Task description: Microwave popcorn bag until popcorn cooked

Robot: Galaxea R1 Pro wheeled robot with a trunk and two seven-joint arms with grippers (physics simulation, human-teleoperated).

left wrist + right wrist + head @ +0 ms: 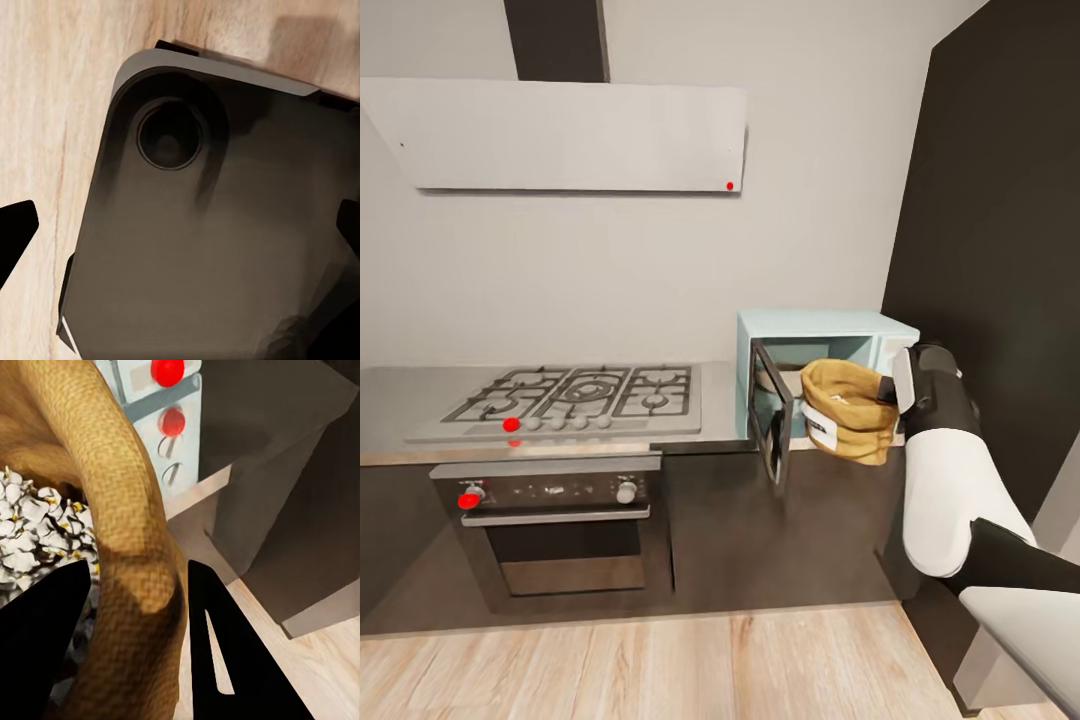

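Your colours: mint, mustard, steel, dark brown.

You're looking at a pale mint-blue microwave (830, 330) with a dark glass door (771, 420); its white panel (161, 416) carries red-marked knobs. Your bag (847, 410) is mustard-tan woven cloth with a white label, and the popcorn (37, 529) in it is whitish with yellow flecks. The right gripper (135, 649) has black fingers. Your hob (575, 395) is steel-grey, the hood (560, 135) pale grey with one red dot, the cabinets (1000, 220) dark brown, the floor (660, 670) light wood grain.

Pale grey wall (660, 260), grey hood (570, 135), wood floor (660, 665).
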